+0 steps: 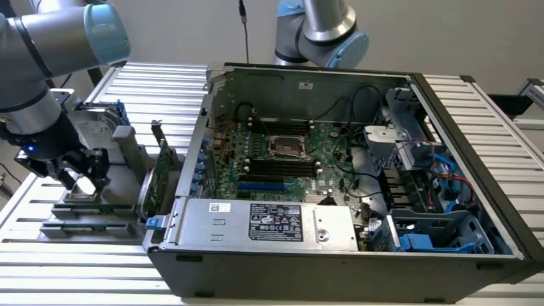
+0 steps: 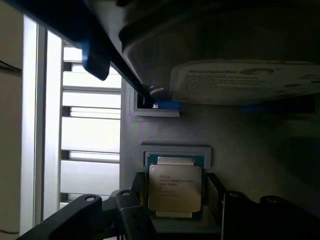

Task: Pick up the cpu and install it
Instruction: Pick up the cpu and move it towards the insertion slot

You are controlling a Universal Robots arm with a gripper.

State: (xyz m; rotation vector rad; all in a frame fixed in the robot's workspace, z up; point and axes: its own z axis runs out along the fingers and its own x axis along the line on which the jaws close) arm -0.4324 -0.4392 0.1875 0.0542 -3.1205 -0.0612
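Observation:
The cpu (image 1: 83, 185) is a small square chip with a silvery top, lying flat in a recess of the grey holder (image 1: 89, 213) at the exterior view's left. My gripper (image 1: 81, 176) hangs right over it. In the wrist view the cpu (image 2: 175, 186) lies between my two dark fingers (image 2: 131, 207), one on either side of it with a small gap to the chip. The gripper (image 2: 176, 216) is open. The empty cpu socket (image 1: 287, 146) sits in the middle of the motherboard inside the open computer case (image 1: 340, 255).
A hard drive with blue rails (image 1: 100, 124) stands just behind the cpu, close above it in the wrist view (image 2: 245, 80). Upright green circuit cards (image 1: 158, 171) stand between the holder and the case. A second arm's base (image 1: 322, 35) rises behind the case.

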